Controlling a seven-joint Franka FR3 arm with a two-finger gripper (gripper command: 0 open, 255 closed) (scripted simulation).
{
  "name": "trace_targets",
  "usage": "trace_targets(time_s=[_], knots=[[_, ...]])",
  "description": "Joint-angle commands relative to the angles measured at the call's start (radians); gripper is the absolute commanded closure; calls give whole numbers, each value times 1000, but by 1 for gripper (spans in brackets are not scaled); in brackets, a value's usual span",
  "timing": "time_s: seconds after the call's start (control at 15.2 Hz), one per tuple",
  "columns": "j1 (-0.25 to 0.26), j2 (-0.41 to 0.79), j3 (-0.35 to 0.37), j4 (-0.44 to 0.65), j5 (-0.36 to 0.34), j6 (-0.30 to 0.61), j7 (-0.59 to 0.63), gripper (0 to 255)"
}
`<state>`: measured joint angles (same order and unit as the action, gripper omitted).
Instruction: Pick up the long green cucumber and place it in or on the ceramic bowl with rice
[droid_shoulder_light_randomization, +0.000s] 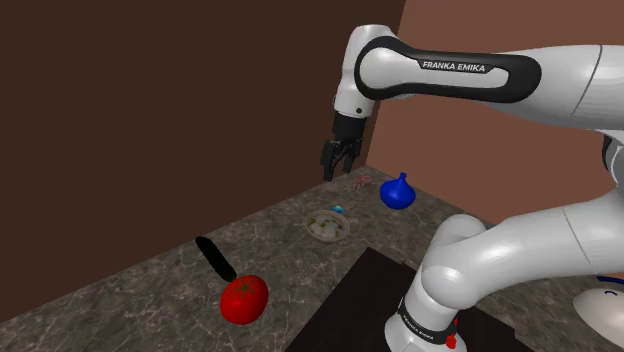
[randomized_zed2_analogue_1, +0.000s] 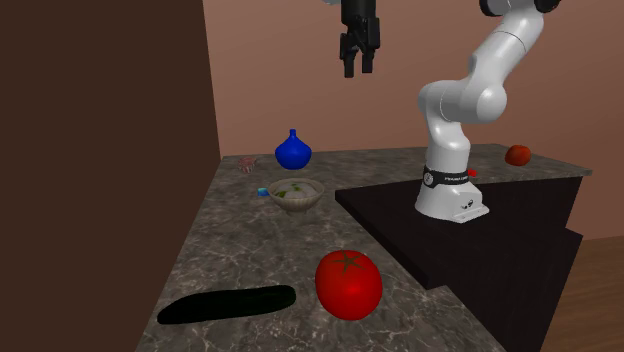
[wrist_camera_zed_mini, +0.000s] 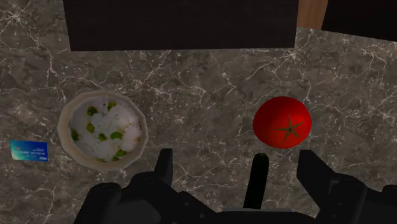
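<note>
One cucumber (randomized_zed2_analogue_1: 228, 304), long and so dark it looks nearly black, lies flat on the marbled bench (randomized_zed2_analogue_1: 240, 250) at its near end in the second exterior view. It is just beside the one big red tomato (randomized_zed2_analogue_1: 348, 284), and I cannot tell whether the two touch. In the shoulder view the cucumber (droid_shoulder_light_randomization: 215, 258) sits just behind the tomato (droid_shoulder_light_randomization: 244, 297).

One bowl (randomized_zed2_analogue_1: 296, 203), with white rice and green bits inside, stands further along the bench, well apart from the cucumber. One small blue card (randomized_zed2_analogue_1: 263, 190) lies just beside it. One blue vase (randomized_zed2_analogue_1: 293, 152) stands beyond the bowl, towards the wall, with one small pinkish thing (randomized_zed2_analogue_1: 246, 163) near it. A second, smaller red round thing (randomized_zed2_analogue_1: 517, 154) rests on the far side of the dark stand (randomized_zed2_analogue_1: 500, 230).

The pincer (randomized_zed2_analogue_1: 358, 68) hangs high above the bench, its fingers apart and holding nothing. In the wrist view the pincer (wrist_camera_zed_mini: 238, 167) looks down on the bowl (wrist_camera_zed_mini: 62, 124), the card (wrist_camera_zed_mini: 29, 151), the tomato (wrist_camera_zed_mini: 282, 122) and one end of the cucumber (wrist_camera_zed_mini: 257, 181).
</note>
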<state>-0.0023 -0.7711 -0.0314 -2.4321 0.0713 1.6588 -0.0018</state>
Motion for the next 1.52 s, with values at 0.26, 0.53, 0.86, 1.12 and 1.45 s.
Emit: trace_targets(time_s=[0.26, 0.53, 0.86, 1.12, 1.45], knots=[[15, 96, 28, -39, 25, 141, 24, 0], [29, 214, 56, -55, 47, 281, 45, 0], [46, 385, 88, -40, 68, 445, 71, 0], [57, 535, 111, -2, 78, 564, 92, 0], [70, 730, 134, 77, 76, 688, 123, 0]])
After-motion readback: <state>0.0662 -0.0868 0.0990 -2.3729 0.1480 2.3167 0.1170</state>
